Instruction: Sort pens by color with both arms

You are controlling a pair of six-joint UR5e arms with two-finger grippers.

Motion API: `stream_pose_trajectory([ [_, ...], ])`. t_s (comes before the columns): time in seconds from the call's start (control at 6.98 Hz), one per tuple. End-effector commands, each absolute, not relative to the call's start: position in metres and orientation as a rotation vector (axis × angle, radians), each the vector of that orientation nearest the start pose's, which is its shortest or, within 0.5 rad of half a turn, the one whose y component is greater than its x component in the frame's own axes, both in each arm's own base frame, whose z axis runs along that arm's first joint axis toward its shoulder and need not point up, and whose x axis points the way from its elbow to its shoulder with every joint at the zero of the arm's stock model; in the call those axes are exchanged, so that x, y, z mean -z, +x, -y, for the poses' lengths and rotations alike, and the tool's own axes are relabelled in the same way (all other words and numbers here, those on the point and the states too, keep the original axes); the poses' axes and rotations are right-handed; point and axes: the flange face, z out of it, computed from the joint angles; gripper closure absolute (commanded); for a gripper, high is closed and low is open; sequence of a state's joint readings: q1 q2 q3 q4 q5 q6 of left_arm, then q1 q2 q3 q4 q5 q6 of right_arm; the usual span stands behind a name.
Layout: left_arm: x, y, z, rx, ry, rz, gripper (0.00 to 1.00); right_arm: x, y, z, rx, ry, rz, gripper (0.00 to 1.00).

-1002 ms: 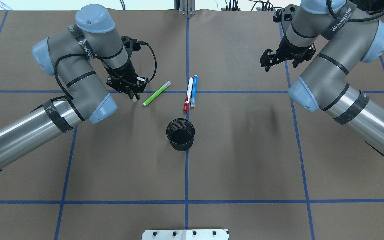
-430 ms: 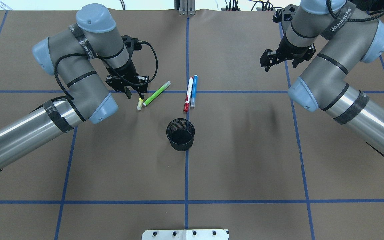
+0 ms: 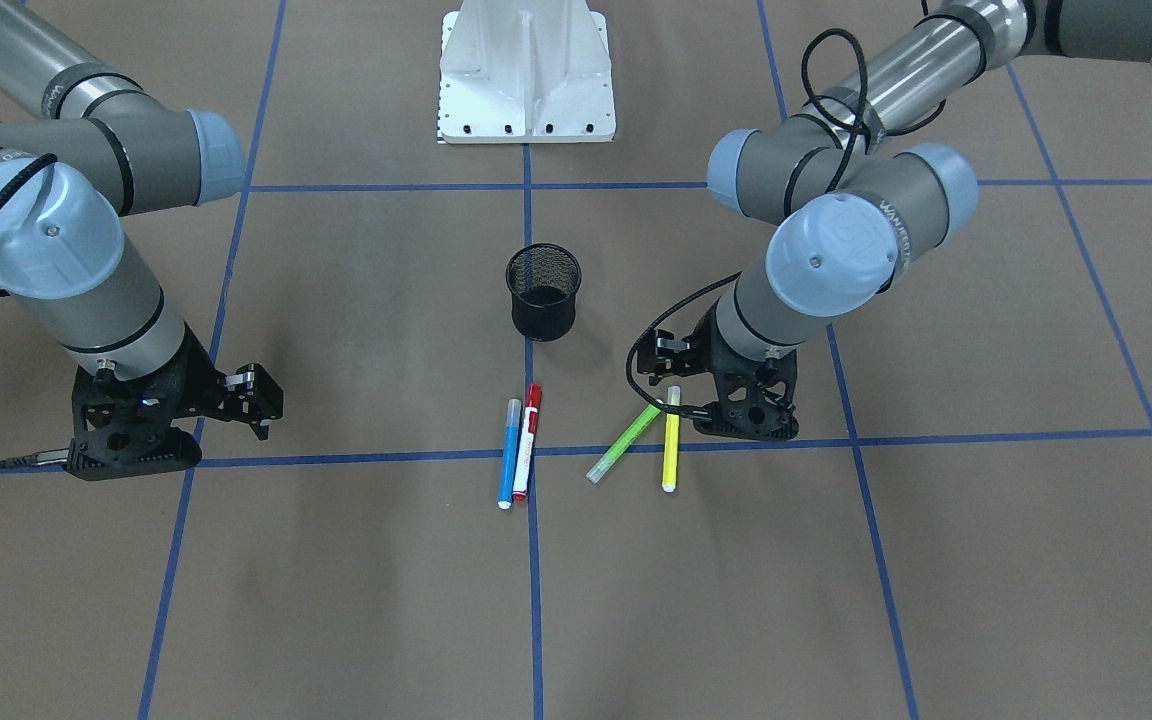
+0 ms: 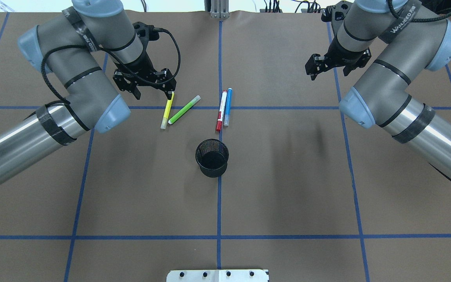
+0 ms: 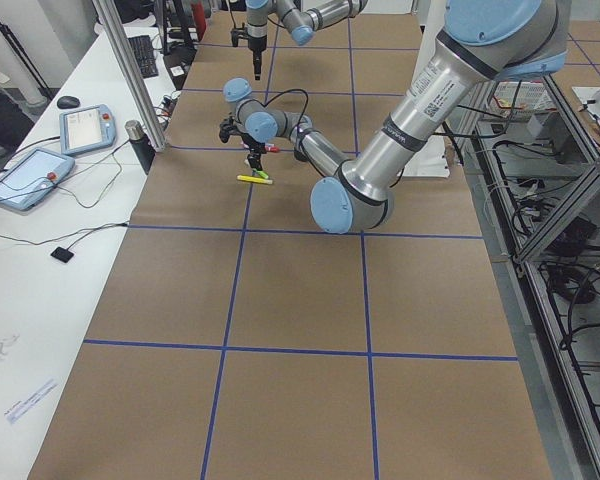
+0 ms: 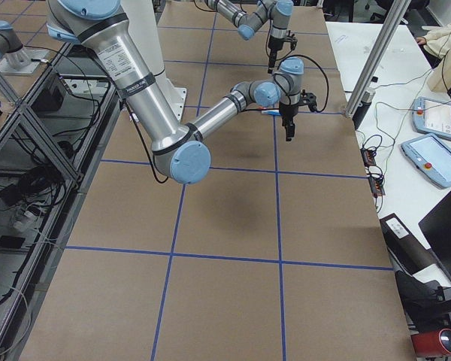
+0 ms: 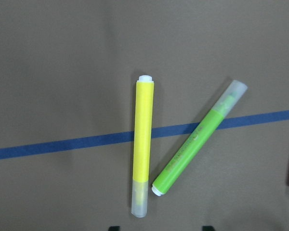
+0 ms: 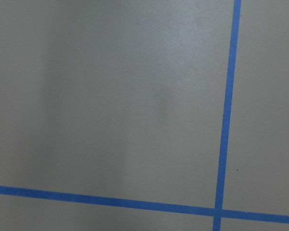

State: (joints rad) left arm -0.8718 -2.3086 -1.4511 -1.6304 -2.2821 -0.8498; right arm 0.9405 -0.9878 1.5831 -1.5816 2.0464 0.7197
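The left tool [image 4: 153, 93] hangs empty, jaws apart. Just below its fingertips the slim yellow marker pen [image 4: 166, 111] lies flat on the brown paper surface [image 4: 131, 188], just beside the lime green marker pen [image 4: 184, 109], probably to pair like colours. Farther off, the white red-capped pen [image 4: 220, 111] and the blue pen [image 4: 228, 105] lie together. A second ago the yellow pen sat between these jaws; the tool has since released it and drawn back. The distant right tool [image 4: 319, 67] is spread and empty.

green pen [image 4: 184, 110] just beside yellow pen [image 4: 166, 111] crowds it; mesh cup [image 4: 213, 172] well apart
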Motion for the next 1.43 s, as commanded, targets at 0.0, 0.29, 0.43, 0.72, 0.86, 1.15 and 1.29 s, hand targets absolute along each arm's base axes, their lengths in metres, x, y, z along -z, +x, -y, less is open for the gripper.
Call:
stream_pose_trajectory([
  [0.0, -0.271, 0.323, 0.611, -0.120, 0.065, -0.942, 0.01, -0.325, -0.295, 0.629, 0.073, 0.200, 0.710, 0.01],
  [0.29, -0.305, 0.235, 0.641, -0.214, 0.128, -0.860, 0.01, -0.368, -0.227, 0.669, 0.095, 0.128, 0.765, 0.01],
  [0.43, -0.335, 0.185, 0.651, -0.277, 0.174, -0.826, 0.01, -0.390, -0.191, 0.683, 0.122, 0.124, 0.779, 0.01],
  [0.72, -0.393, 0.101, 0.650, -0.336, 0.229, -0.779, 0.01, -0.424, -0.142, 0.683, 0.109, 0.127, 0.762, 0.01],
  [0.86, -0.422, 0.056, 0.645, -0.347, 0.251, -0.759, 0.01, -0.445, -0.123, 0.678, 0.137, 0.139, 0.751, 0.01],
  [1.15, -0.476, -0.029, 0.624, -0.335, 0.272, -0.729, 0.01, -0.478, -0.071, 0.665, 0.147, 0.154, 0.764, 0.01],
  [1.29, -0.496, -0.056, 0.609, -0.314, 0.272, -0.728, 0.01, -0.494, -0.051, 0.652, 0.146, 0.151, 0.799, 0.01],
])
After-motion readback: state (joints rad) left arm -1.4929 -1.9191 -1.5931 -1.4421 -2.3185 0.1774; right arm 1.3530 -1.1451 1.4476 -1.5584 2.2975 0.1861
